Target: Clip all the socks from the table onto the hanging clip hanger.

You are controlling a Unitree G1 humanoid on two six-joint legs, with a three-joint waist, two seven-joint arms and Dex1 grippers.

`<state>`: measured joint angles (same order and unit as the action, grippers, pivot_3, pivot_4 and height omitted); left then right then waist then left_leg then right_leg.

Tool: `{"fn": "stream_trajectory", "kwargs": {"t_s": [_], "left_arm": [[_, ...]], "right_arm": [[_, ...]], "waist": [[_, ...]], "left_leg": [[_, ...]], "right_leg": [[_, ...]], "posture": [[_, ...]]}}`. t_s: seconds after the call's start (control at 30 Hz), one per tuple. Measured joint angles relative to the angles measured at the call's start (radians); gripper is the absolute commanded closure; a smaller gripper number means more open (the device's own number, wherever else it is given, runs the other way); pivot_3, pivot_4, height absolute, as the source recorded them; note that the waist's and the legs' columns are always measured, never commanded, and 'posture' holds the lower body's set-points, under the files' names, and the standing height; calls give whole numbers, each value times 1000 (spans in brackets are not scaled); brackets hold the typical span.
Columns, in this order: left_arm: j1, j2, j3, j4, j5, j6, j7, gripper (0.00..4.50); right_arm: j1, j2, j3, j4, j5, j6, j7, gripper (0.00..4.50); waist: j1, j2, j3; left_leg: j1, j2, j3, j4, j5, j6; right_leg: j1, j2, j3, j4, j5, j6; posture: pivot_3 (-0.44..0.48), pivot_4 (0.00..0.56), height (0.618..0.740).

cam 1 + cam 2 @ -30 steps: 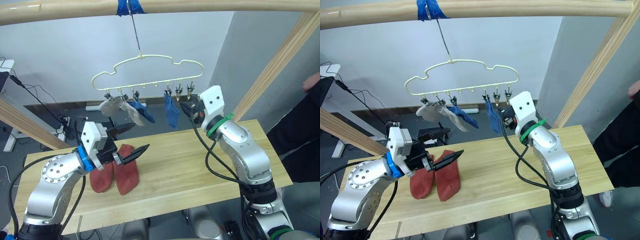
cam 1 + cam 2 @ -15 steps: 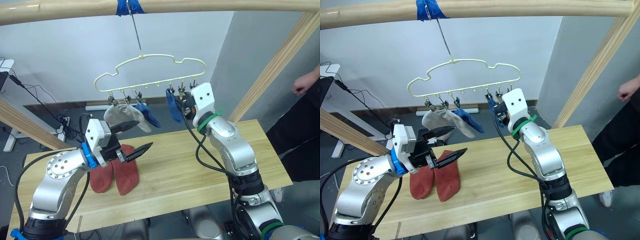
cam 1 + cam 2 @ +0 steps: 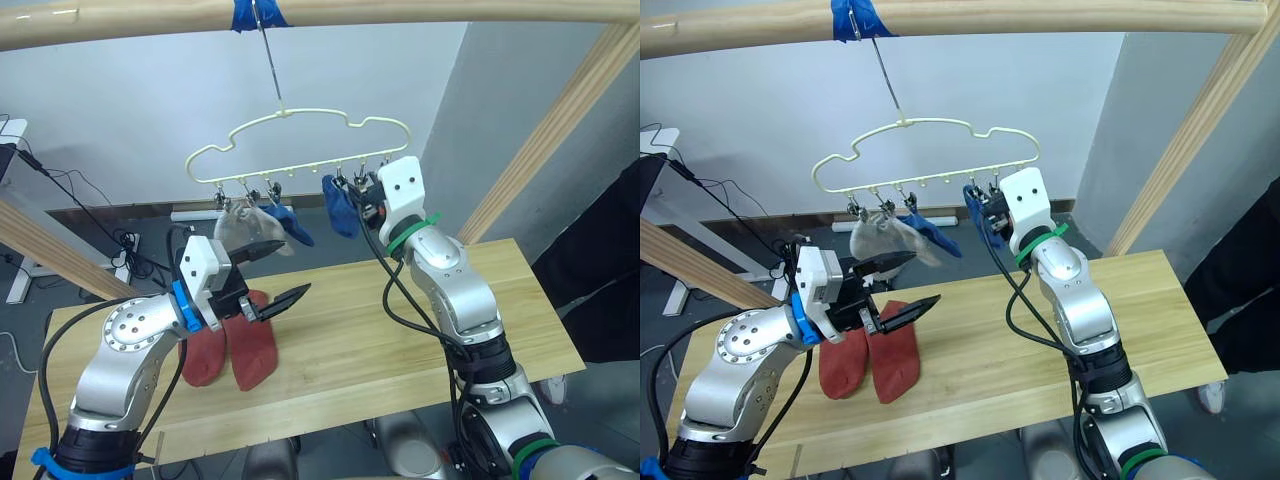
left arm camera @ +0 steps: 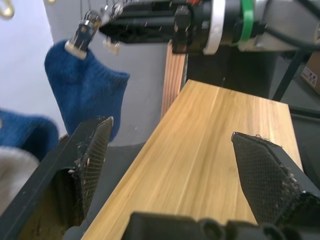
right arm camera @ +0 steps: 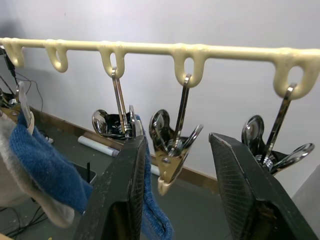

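Observation:
The cream clip hanger (image 3: 300,150) hangs from the top pole. Two light grey socks (image 3: 240,228) and two blue socks (image 3: 290,222) (image 3: 338,205) hang from its clips. Two rust-red socks (image 3: 228,345) lie side by side on the table (image 3: 400,330). My right gripper (image 5: 177,141) is raised at the hanger's right end. It is open, with one bare metal clip (image 5: 172,150) between its fingers, beside the clip that holds a blue sock (image 5: 150,215). My left gripper (image 3: 278,275) hovers open and empty well above the red socks.
A round wooden pole frame surrounds the table: a top pole (image 3: 420,12) with blue tape (image 3: 255,12), a slanted pole on the right (image 3: 560,120) and another on the left (image 3: 50,250). A person in dark clothing (image 3: 610,280) stands at the right edge.
My right gripper has moved left along the hanger's clips to the bare one. The hanger has swung a little. My left gripper has moved slightly. The person's hand has left the view.

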<state>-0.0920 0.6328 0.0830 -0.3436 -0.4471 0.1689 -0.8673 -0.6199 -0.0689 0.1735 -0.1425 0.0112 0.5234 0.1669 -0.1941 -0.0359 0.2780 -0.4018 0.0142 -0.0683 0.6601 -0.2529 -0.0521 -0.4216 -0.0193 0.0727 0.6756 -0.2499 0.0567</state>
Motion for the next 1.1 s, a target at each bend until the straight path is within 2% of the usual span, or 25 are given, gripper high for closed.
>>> {"fn": "stream_trajectory", "kwargs": {"t_s": [0.23, 0.47, 1.1], "left_arm": [[-2, -4, -1, 2, 8, -10, -16, 275], [-18, -10, -8, 2, 15, -10, -16, 275], [-47, -20, -30, -4, 22, 23, 6, 275]], "right_arm": [[0, 15, -32, 8, -8, -6, -25, 2430], [0, 87, -78, 7, 21, 61, -57, 2430], [-24, 151, -112, -69, 85, 165, -82, 2430]], "waist": [[0, 0, 0], [0, 0, 0], [-1, 0, 0]], "left_leg": [[0, 0, 0, 0, 0, 0], [0, 0, 0, 0, 0, 0], [0, 0, 0, 0, 0, 0]], "right_leg": [[0, 0, 0, 0, 0, 0], [0, 0, 0, 1, 0, 0], [0, 0, 0, 1, 0, 0]], "posture": [[-222, 222, 740], [-225, 222, 740], [-230, 223, 740]]}}
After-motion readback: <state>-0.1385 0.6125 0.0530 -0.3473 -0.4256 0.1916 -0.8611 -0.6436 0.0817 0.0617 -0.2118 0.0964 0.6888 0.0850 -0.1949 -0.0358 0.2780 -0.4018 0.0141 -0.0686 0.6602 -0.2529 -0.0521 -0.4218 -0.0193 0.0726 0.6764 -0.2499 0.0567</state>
